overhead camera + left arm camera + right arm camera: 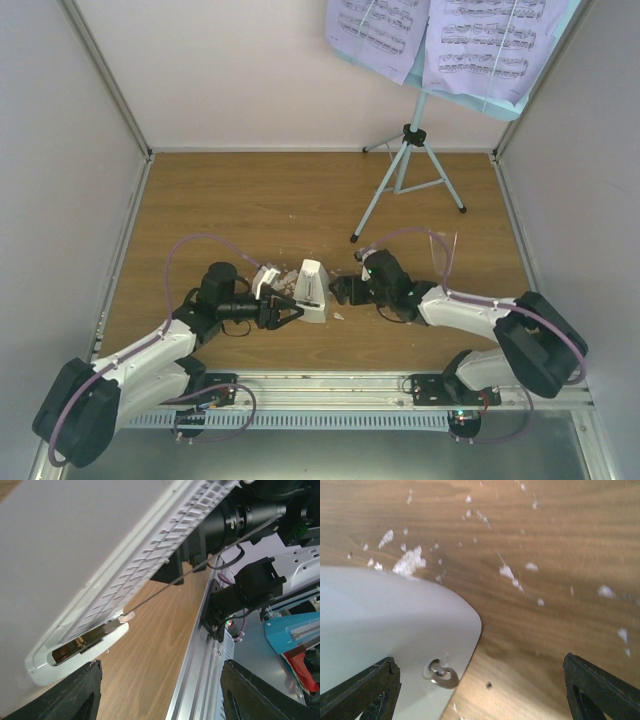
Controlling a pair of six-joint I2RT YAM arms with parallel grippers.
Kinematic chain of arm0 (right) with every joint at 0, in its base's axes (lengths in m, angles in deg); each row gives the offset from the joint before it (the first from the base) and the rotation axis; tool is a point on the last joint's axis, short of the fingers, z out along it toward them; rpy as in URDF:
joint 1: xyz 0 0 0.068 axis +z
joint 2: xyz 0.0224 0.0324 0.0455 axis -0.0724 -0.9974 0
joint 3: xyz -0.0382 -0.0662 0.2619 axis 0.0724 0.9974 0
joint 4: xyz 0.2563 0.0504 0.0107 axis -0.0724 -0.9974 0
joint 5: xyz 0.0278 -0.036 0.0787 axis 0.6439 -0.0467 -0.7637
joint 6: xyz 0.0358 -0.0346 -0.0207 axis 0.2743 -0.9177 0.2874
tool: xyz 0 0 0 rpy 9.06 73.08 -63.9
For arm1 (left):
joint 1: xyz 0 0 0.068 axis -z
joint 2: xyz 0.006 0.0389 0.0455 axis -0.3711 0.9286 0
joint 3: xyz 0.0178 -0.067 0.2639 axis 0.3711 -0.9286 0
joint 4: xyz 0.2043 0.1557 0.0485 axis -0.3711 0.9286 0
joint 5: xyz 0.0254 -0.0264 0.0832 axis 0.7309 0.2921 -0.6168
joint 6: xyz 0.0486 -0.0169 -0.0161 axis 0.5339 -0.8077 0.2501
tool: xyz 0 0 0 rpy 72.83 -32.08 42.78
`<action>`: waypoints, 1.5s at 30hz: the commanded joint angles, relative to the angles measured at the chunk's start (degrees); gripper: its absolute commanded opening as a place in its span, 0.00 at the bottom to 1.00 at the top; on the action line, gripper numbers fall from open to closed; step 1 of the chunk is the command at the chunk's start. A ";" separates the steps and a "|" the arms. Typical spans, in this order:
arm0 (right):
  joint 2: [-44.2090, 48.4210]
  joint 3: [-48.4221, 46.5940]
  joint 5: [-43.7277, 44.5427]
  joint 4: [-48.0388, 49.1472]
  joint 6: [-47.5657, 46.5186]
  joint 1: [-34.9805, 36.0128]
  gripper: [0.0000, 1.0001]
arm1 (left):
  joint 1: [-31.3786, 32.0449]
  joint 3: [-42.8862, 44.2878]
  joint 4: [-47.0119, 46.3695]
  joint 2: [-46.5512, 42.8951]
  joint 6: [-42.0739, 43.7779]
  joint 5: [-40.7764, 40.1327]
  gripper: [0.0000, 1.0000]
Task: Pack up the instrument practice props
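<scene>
Music stand (413,134) stands at the far right of the table (240,200), with sheet-music pages (470,45) on its desk. Metronome (312,290) sits near centre, between the left pincer (290,314) and the right pincer (338,291). Both pincers are spread. White crumbs (283,283) lie beside the metronome.

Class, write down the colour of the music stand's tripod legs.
Light blue. The tripod legs show best in the top external view.
</scene>
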 commanded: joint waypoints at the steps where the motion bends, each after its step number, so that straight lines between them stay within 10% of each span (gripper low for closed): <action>1: -1.81 -5.84 2.36 0.01 -4.48 -0.86 0.90 | -0.09 1.84 3.09 -3.36 -1.28 -4.47 0.67; 14: 19.29 -1.49 3.68 -3.67 -16.57 -2.37 1.00 | -1.17 30.64 24.55 0.77 9.25 -18.04 0.96; 21: 28.86 2.29 -15.98 11.47 -29.30 -2.33 0.99 | -4.56 51.64 25.24 18.10 19.71 -14.13 0.97; 26: 27.12 0.49 -23.33 15.32 -35.13 -2.29 0.99 | -5.50 44.11 13.49 18.45 20.88 -18.19 0.98; 45: 2.45 -5.84 -37.19 26.42 -46.26 -3.15 1.00 | -7.05 43.22 18.56 16.37 25.11 -24.36 0.98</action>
